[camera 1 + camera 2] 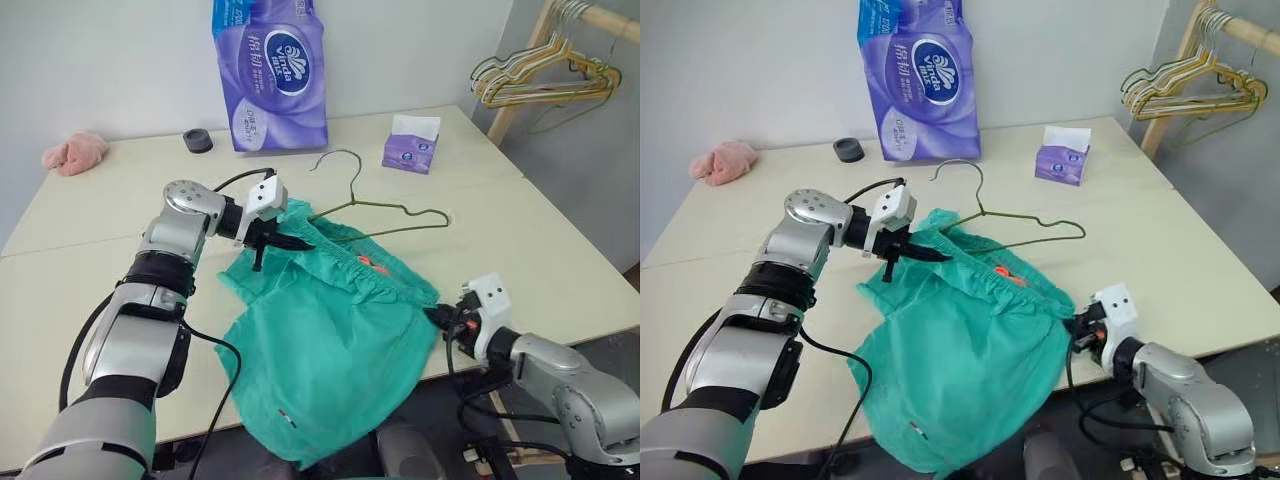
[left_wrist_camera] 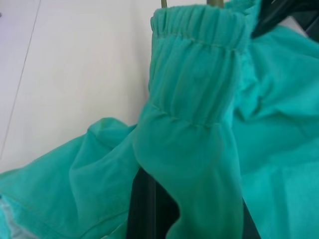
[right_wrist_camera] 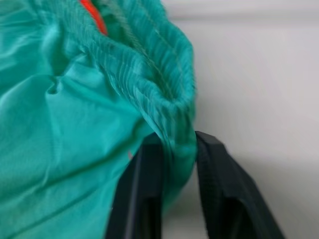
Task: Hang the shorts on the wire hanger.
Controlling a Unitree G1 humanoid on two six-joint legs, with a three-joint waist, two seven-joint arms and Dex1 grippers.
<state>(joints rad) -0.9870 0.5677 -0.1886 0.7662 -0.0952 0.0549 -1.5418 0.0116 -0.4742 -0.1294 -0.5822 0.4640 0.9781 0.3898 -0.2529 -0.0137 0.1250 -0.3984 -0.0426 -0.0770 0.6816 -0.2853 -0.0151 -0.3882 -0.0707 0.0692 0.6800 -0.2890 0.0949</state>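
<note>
Teal-green soft fabric shorts (image 1: 330, 340) lay across the near edge of the pale cream table (image 1: 540, 240), waistband end on the tabletop, legs draped over the front edge and hanging below it; small label visible low on the hanging part, orange tag just inside the waistband. Thin dark olive-green wire hanger (image 1: 385, 208) lay with its left end tucked into the shorts' waist opening, hook pointing toward the back wall, its lower bar touching or just overlapping the waistband's far edge. L gripper (image 1: 283, 243) at the waistband's left end, black fingers together w/ gathered elastic pinched between them; L wrist view showed the band standing up in a fold from that grip. R gripper (image 3: 177, 164) at the waistband's right corner near the table's front edge, fingers closing on the ruffled band, fabric between both pads. Behind: purple tissue multipack (image 1: 270, 70) upright by the wall, small purple tissue box (image 1: 411, 145), black round cap (image 1: 198, 141), pink plush (image 1: 76, 152) at far left. Wooden rack w/ bunched yellowish hangers (image 1: 545, 80) off the table's right rear.
</note>
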